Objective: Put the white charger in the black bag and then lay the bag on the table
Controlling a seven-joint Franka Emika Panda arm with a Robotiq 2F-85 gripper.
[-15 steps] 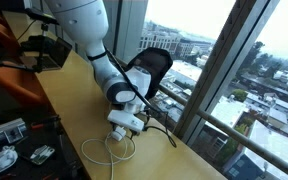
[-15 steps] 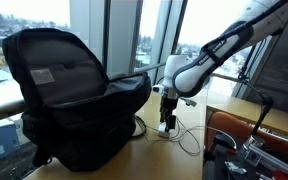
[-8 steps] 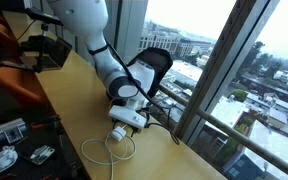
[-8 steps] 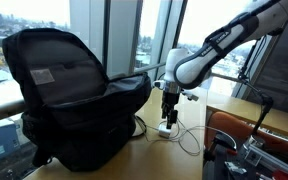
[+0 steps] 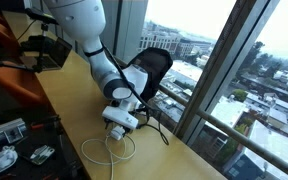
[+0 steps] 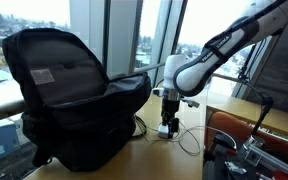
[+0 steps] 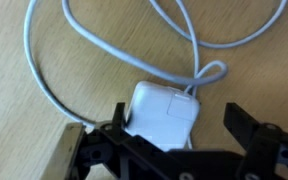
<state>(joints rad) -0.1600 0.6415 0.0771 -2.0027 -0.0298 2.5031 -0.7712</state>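
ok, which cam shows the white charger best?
Wrist view: the white charger fills the centre, its block lying on the table between the fingers of the open claw, cable curling off. In both exterior views it is tiny, the claw covers part of the block, and thin cable loops show.

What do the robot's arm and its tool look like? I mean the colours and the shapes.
The arm is made of rounded white shells, with dark grey rings at the joints. The tool is black, with two angular fingers on a linked frame. No markings can be read on either.
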